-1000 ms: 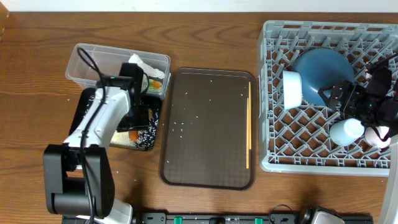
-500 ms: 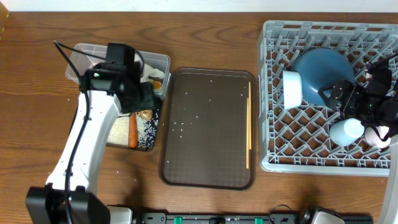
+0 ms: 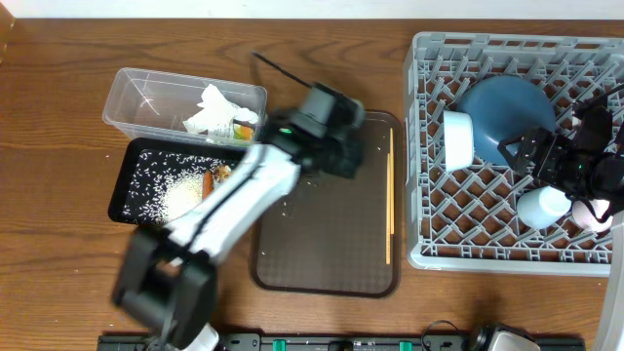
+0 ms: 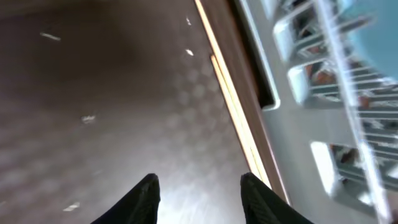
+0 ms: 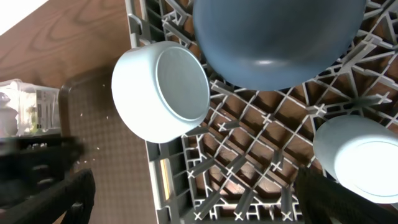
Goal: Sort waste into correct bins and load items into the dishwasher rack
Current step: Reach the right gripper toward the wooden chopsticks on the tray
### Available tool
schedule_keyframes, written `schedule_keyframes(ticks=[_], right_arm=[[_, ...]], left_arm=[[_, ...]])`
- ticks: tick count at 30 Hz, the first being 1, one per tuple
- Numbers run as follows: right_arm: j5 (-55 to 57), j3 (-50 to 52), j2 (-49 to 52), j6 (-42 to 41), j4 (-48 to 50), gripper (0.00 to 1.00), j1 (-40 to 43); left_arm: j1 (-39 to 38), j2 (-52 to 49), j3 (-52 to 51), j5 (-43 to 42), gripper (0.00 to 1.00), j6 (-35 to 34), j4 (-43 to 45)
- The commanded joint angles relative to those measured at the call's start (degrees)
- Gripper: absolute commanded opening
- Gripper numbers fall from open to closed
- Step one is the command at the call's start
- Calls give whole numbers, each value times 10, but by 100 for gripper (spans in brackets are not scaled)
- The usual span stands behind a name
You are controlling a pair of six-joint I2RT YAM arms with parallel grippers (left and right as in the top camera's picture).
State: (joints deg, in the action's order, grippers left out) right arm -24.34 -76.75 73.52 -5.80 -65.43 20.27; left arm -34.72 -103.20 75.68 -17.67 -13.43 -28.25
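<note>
Left wrist view puts the left gripper (image 4: 199, 186) low over the dark brown serving tray (image 4: 124, 93), its two dark fingers partly spread with nothing between them and only bare tray surface showing in the gap. Just beyond the finger on the rack side, the wooden chopsticks (image 4: 230, 106) lie flat along the tray's raised edge, running diagonally away from the camera, near that finger but not touching it. A few white rice grains (image 4: 88, 118) are scattered on the tray on the other side. Past the tray rim stands the light-grey dishwasher rack (image 4: 348, 124), blurred here. From overhead, the left gripper (image 3: 336, 146) hangs above the upper part of the serving tray (image 3: 322, 244), with the chopsticks (image 3: 390, 195) between it and the dishwasher rack (image 3: 439, 244); the arm itself is smeared. On the far side of the arm sit the clear tub (image 3: 146, 97) holding the crumpled wrappers (image 3: 219, 107) and, beside it, the black tray (image 3: 132, 175) with a heap of rice (image 3: 180, 200), the carrot stick (image 3: 208, 182) and the brown lump (image 3: 224, 173). The right gripper (image 5: 196, 180) hovers over the rack with its fingers spread wide and empty. Below it the white bowl (image 5: 165, 93) lies tipped on its side among the pegs, the dark-blue plate (image 5: 280, 37) leans just beside it, and the light-blue cup (image 5: 360, 155) sits mouth down nearby. Overhead, a pink cup (image 3: 593, 214) shows next to the light-blue one, partly hidden by the right arm.
</note>
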Motion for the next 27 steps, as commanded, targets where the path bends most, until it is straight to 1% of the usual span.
schedule_keyframes(ticks=[1,3,5,6,9,11,12,14,17,19,20,22,23,25,27], right_arm=[[1,-3,0,7,-2,96,-4],[0,-3,0,7,-4,95,-4],[-31,-3,0,16,-7,93,-7],[-59,-3,0,33,-8,90,-12],[-76,-3,0,40,-4,88,-49],[-73,-3,1,35,-1,88,-95],[-66,-3,3,29,3,88,-124],[-37,-3,10,9,14,86,-187],[47,-3,37,-55,44,84,-297],[83,-3,61,-84,68,84,-359],[102,-3,77,-100,79,83,-388],[164,-3,117,-142,96,81,-444],[192,-3,133,-158,99,78,-459],[255,-3,173,-200,105,71,-486],[278,-3,212,-231,110,66,-501]], left_arm=[[-31,-43,5,42,43,-28,15],[-39,-51,5,60,44,-28,15],[-38,-47,5,68,44,-28,12],[-33,-40,6,68,44,-28,8],[-4,-4,7,68,44,-30,-20],[24,30,7,68,45,-29,-48],[41,49,7,68,50,-27,-63],[74,86,7,68,54,-16,-91],[123,139,7,68,59,8,-129],[159,173,7,68,66,16,-155],[177,189,7,68,70,16,-168],[214,217,7,68,89,16,-194],[231,228,7,68,98,16,-204],[265,246,7,68,98,16,-226],[294,256,7,68,98,16,-245]])
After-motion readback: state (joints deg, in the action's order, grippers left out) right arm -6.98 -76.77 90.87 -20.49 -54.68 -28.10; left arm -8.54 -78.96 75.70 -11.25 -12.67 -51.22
